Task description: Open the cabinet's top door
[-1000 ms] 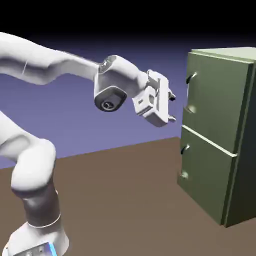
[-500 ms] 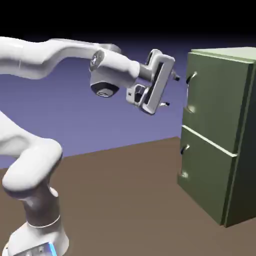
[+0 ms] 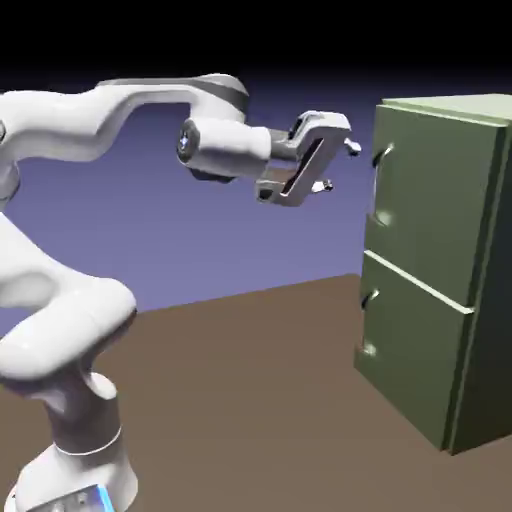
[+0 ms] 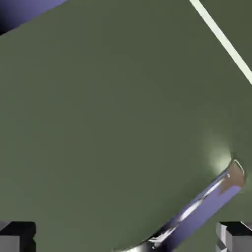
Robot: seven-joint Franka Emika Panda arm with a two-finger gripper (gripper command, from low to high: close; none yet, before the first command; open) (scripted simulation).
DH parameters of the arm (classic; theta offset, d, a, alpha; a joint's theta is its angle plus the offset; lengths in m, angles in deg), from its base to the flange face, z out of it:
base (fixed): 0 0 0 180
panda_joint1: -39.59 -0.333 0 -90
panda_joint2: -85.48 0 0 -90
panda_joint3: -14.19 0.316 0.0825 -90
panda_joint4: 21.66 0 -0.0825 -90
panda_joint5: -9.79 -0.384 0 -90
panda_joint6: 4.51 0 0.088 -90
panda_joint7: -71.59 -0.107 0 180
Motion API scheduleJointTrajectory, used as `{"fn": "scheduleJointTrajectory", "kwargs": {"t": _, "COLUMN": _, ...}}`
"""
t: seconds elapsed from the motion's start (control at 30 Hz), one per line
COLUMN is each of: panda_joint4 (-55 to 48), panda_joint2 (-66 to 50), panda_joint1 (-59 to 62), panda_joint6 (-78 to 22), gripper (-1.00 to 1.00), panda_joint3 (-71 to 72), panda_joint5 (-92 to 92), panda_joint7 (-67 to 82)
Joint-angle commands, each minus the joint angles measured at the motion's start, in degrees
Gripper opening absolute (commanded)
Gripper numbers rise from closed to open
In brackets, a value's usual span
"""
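The olive-green cabinet (image 3: pixel 440 270) stands at the right of the exterior view, its two doors shut. The top door (image 3: pixel 425 205) fills the cabinet's upper half, with its small silvery handle (image 3: pixel 381 157) near the panel's upper left edge.

The step in hand is the approach. The gripper (image 3: pixel 340 166) hangs in the upper middle of the frame, level with that handle and just to its left, apart from it. Its fingers stand wide apart and hold nothing.

In the hand view the door's green face (image 4: pixel 113 118) fills nearly the whole picture. The handle (image 4: pixel 202 206) runs slantwise in the lower right, between the two grey fingertips (image 4: pixel 231 235) but nearer the right one. The pale line at upper right is probably the seam between the doors, though the view is too tilted to be sure.

Next, I judge, the hand should centre the handle between the fingers, match their slant to the bar, advance until they straddle it, then close and pull outward.
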Motion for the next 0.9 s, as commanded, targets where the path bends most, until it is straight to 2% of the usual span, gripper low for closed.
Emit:
{"fn": "scheduleJointTrajectory", "kwargs": {"t": 0.0, "panda_joint4": -0.43, "panda_joint2": 0.42, "panda_joint1": 1.03, "panda_joint6": -0.22, "gripper": 0.00, "panda_joint3": 1.07, "panda_joint5": -2.50, "panda_joint7": -1.10}}
{"fn": "scheduleJointTrajectory", "kwargs": {"t": 0.57, "panda_joint4": -7.66, "panda_joint2": 7.62, "panda_joint1": 18.49, "panda_joint6": -3.98, "gripper": 0.00, "panda_joint3": 19.20, "panda_joint5": -44.86, "panda_joint7": -19.76}}
{"fn": "scheduleJointTrajectory", "kwargs": {"t": 0.63, "panda_joint4": -7.82, "panda_joint2": 7.77, "panda_joint1": 18.87, "panda_joint6": -4.06, "gripper": 0.00, "panda_joint3": 19.59, "panda_joint5": -45.77, "panda_joint7": -20.16}}
{"fn": "scheduleJointTrajectory", "kwargs": {"t": 0.8, "panda_joint4": -16.16, "panda_joint2": 5.93, "panda_joint1": 28.93, "panda_joint6": -4.60, "gripper": 0.00, "panda_joint3": 25.07, "panda_joint5": -46.51, "panda_joint7": -20.26}}
{"fn": "scheduleJointTrajectory", "kwargs": {"t": 0.83, "panda_joint4": -16.16, "panda_joint2": 5.93, "panda_joint1": 28.93, "panda_joint6": -4.60, "gripper": -1.00, "panda_joint3": 25.07, "panda_joint5": -46.51, "panda_joint7": -20.26}}
{"fn": "scheduleJointTrajectory", "kwargs": {"t": 0.87, "panda_joint4": -16.16, "panda_joint2": 5.93, "panda_joint1": 28.93, "panda_joint6": -4.60, "gripper": -1.00, "panda_joint3": 25.07, "panda_joint5": -46.51, "panda_joint7": -20.26}}
